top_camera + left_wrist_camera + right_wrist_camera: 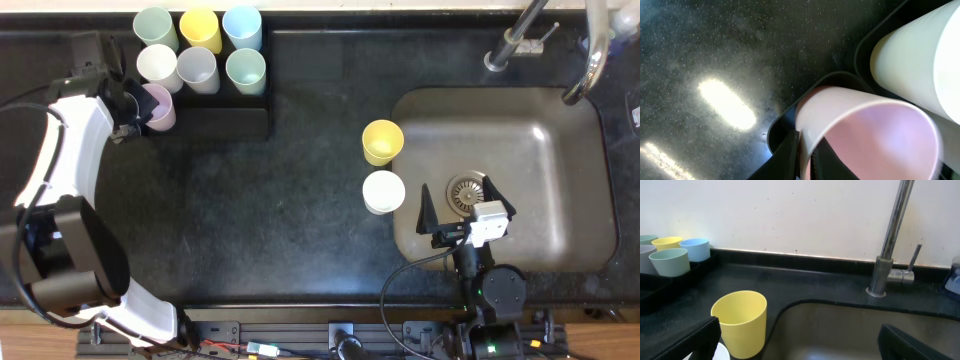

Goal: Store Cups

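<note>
Seating the pink cup in its tray pocket, with two cups left by the sink.

From above, your left end effector [137, 106] has the pale pink plastic cup [160, 106] at the left end of the black compartment tray [232, 122], in the row nearest the arms, beside six other cups [197, 68] standing in it. A yellow plastic cup [382, 141] and a white plastic cup [383, 191] stand on the dark speckled bench [300, 220] just beside the steel sink [560, 130], where your right end effector [462, 203] hangs released. The left wrist view shows the fingers [789, 156] opening around the pink cup's wall over a tray pocket [782, 122]; whether it has bottomed out you cannot tell. The right wrist view shows fingers spread wide, with the yellow cup [740, 322] near. Next, I judge, you finish letting go and lift straight clear.
</note>
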### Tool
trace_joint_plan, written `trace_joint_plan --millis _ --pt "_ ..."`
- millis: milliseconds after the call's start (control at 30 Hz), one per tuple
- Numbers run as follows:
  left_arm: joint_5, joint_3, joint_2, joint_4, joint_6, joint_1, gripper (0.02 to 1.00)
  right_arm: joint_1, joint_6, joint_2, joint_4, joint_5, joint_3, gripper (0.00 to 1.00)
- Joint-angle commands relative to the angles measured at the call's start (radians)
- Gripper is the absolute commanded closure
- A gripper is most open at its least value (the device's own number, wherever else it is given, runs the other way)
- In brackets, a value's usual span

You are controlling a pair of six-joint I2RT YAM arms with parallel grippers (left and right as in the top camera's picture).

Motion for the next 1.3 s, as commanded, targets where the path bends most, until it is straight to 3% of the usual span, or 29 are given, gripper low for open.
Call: trace_joint_plan --millis 33,200,333,467,600,733,967,1300 --pt "0.011 -0.003 0.007 0.008 -0.011 0.002 0.849 -0.004 0.006 -0.011 0.005 0.000 -0.013 0.005" --pt "0.014 -0.009 0.007 0.010 -0.011 0.002 0.809 -0.004 0.006 -0.011 0.005 0.000 -0.013 0.003" --pt "0.021 -0.009 -0.001 0.005 -0.011 0.000 0.715 -0.004 0.006 -0.011 0.005 0.000 -0.013 0.005" --pt "-0.008 -0.009 -0.070 -0.022 -0.010 -0.013 0.531 -0.004 0.006 -0.011 0.005 0.000 -0.013 0.003" --pt "-0.025 -0.006 -0.204 -0.063 -0.006 -0.035 0.268 -0.004 0.006 -0.011 0.005 0.000 -0.013 0.003" --pt "-0.061 0.051 -0.336 -0.123 0.000 -0.113 0.088 -0.004 0.006 -0.011 0.005 0.000 -0.013 0.001" --pt "-0.032 0.313 -0.322 -0.265 -0.008 -0.365 0.020 -0.004 0.006 -0.011 0.005 0.000 -0.013 0.003" --pt "0.019 0.772 0.064 -0.608 -0.016 -0.756 0.018 -0.004 0.006 -0.011 0.005 0.000 -0.013 0.005"
